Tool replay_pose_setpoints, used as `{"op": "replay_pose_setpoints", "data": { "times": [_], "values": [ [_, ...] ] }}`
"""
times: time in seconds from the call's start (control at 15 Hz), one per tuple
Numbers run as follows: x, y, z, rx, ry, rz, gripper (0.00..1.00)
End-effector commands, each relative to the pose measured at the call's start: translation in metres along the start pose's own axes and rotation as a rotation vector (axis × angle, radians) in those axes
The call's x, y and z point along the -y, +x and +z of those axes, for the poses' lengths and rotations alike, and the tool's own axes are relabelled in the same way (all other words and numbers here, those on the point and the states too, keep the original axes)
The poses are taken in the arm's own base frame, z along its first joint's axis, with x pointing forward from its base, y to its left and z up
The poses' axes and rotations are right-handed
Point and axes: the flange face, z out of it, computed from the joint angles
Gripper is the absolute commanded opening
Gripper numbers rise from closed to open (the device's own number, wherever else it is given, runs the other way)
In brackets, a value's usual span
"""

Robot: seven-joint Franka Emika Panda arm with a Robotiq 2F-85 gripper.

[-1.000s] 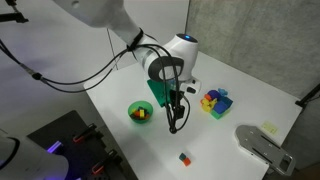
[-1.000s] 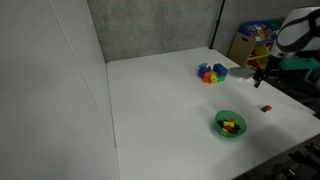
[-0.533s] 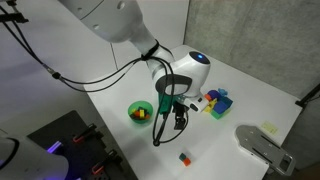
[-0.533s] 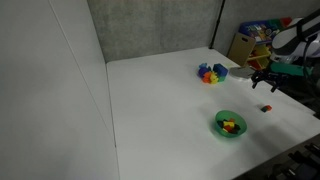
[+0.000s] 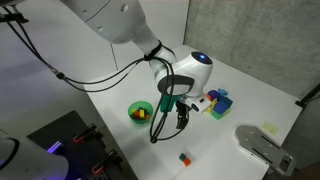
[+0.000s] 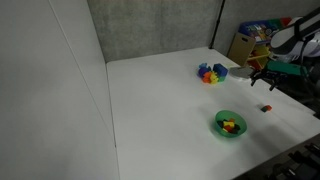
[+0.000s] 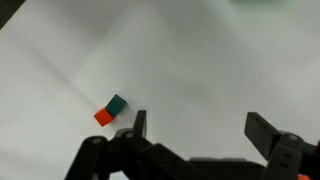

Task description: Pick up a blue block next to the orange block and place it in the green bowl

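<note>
In the wrist view a tiny dark blue block (image 7: pixel 117 104) lies on the white table touching an orange-red block (image 7: pixel 103 117). My gripper (image 7: pixel 200 128) is open and empty, hovering above the table with the pair to the left of its left finger (image 7: pixel 139 124). In an exterior view the two blocks (image 5: pixel 184 158) lie near the front table edge, below and in front of my gripper (image 5: pixel 181 122). The green bowl (image 5: pixel 140 111) sits left of the gripper with small pieces inside; it also shows in an exterior view (image 6: pixel 230 125), where the orange block (image 6: pixel 266 109) is a small dot.
A multicoloured block pile (image 5: pixel 215 101) stands behind the gripper, also seen in an exterior view (image 6: pixel 210 73). A grey device (image 5: pixel 262 146) sits at the table's right corner. Black cables hang from the arm over the table.
Over the last second the arm swung and the gripper lowered slightly and turned; since half a second ago it has barely moved. The blocks and bowl stayed put.
</note>
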Motion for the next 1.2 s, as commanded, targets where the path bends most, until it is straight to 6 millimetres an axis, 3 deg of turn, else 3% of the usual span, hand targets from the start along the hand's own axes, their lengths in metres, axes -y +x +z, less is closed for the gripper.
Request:
{"op": "replay_pose_setpoints", "data": {
  "times": [0.0,0.47,1.13],
  "values": [
    [-0.004,0.006,0.001,-0.016,0.012,0.057,1.00],
    [-0.039,0.031,0.023,-0.060,0.008,0.260,1.00],
    [-0.083,0.052,0.101,-0.072,-0.002,0.428,1.00]
  ]
}}
